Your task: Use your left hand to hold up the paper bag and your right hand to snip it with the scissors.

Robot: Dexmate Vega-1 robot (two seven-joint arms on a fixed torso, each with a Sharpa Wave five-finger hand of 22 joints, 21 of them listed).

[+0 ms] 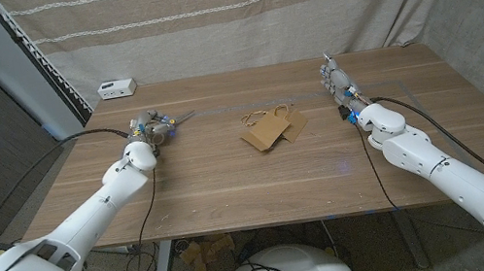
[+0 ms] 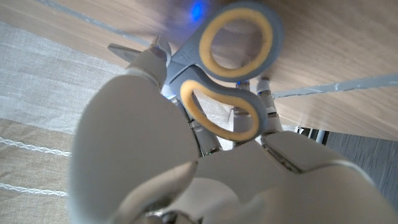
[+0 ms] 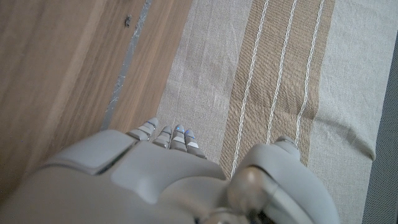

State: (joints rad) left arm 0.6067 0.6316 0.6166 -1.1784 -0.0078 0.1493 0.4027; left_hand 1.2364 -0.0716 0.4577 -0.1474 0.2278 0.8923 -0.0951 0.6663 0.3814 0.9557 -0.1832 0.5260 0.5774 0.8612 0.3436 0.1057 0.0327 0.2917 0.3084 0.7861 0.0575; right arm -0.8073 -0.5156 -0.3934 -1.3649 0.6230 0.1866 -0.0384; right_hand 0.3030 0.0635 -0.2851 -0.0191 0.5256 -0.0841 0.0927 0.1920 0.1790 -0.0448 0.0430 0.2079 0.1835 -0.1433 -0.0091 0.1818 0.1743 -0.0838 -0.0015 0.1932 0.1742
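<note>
Scissors (image 2: 227, 68) with grey handles and yellow-lined loops sit at the robot's left hand (image 1: 150, 129), on the far left part of the wooden table (image 1: 232, 191). In the left wrist view the fingers (image 2: 268, 102) reach up around the handles and the thumb lies by the pivot, so this hand appears to be grasping the scissors, though how firmly cannot be told. The blades point away toward the table's middle.

A small brown paper bag (image 1: 267, 129) lies flat near the table's centre, its string handles loose toward the far edge. Neither hand touches it.

The right hand (image 1: 339, 87) hovers well above the far right part of the table, fingers straight and close together, pointing away. It is released and holds nothing.

Judgement: the task is at its start, and the tool is on the wrong side. The task wants the scissors in the right hand and the bag in the left, so the next move likely calls for passing or setting down the scissors where the right hand can take them, then the left hand lifting the bag.

A small white box (image 1: 116, 88) sits at the far left corner, well apart from the work. A striped cloth curtain (image 1: 231, 9) hangs behind the table. Black cables trail along both arms. Nothing lies between the hands and the bag.
</note>
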